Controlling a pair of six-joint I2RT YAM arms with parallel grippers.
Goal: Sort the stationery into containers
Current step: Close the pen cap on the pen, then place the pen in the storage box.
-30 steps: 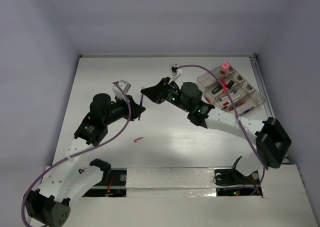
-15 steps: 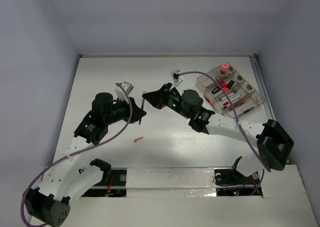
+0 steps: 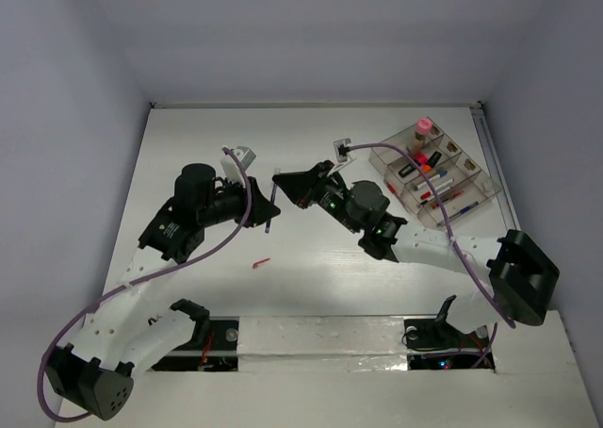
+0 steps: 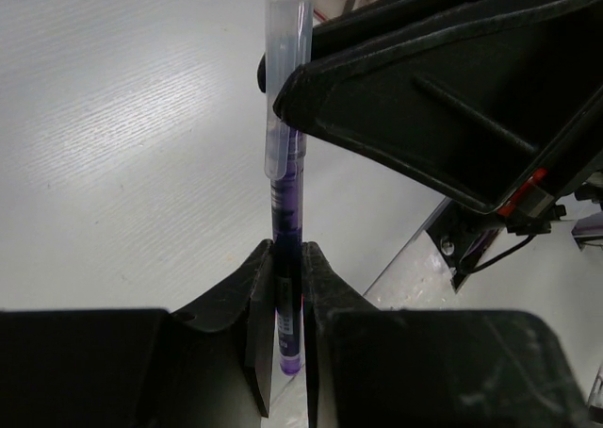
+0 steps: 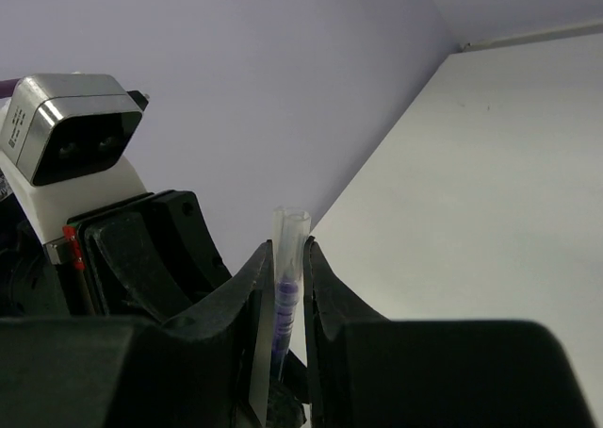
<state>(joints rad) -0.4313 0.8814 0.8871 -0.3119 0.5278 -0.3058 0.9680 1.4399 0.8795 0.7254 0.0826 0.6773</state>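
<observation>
A thin purple pen with a clear cap hangs above the table's middle, held from both sides. My left gripper is shut on the pen's barrel. My right gripper is shut on the capped end, and the cap's tip sticks out past its fingers. The clear divided containers stand at the right rear, holding several pens, with a pink-capped bottle at the far corner. A small red piece lies on the table near the front.
The left arm's wrist camera sits close beside my right gripper. Purple cables loop over both arms, one passing above the tray. Walls enclose the table on three sides.
Both arms have shifted slightly rightward with the pen between them; the right wrist has drawn nearer the tray. Neither grip has changed.
</observation>
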